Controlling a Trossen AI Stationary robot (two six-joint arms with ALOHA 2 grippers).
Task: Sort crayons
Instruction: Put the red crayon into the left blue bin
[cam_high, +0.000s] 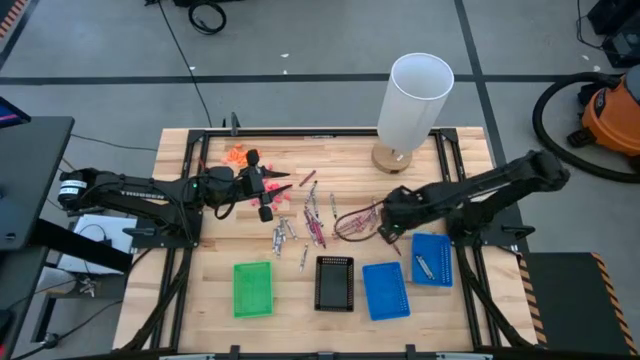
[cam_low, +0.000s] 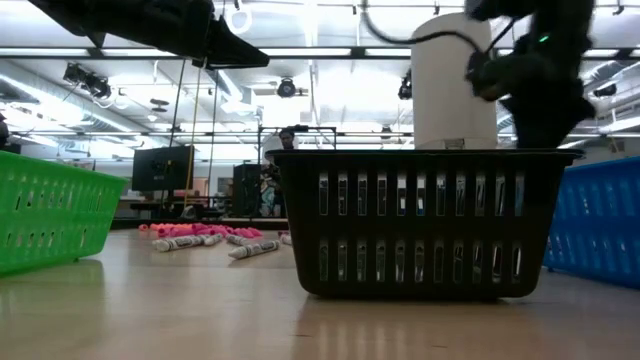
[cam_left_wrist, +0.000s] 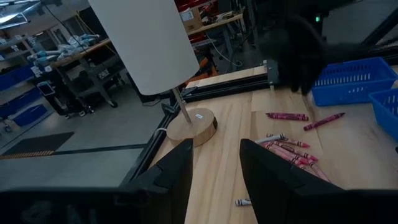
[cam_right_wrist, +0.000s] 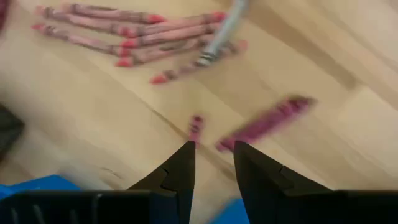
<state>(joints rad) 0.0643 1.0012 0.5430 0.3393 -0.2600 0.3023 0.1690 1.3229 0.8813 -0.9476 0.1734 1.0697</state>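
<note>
the left arm is reaching in from the table's left side, its left gripper (cam_high: 268, 190) hovering with fingers (cam_left_wrist: 177, 174) parted and empty. the right arm is stretching in from the right, its right gripper (cam_right_wrist: 212, 163) hanging low, fingers slightly apart, gripping nothing.

A white lamp (cam_high: 412, 105) on a round wooden base is standing at the far edge of the wooden table (cam_high: 220, 305). Well apart from the lamp, four small trays are sitting in a row along the near side. The green tray (cam_high: 252, 289) is lying farthest from the lamp, the black basket (cam_high: 334, 283) next to it, then a blue tray (cam_high: 386, 291), and a second blue tray (cam_high: 431, 259) nearest the lamp. An orange shop vacuum (cam_high: 612, 113) is sitting on the floor beyond the lamp's side of the table.
</note>
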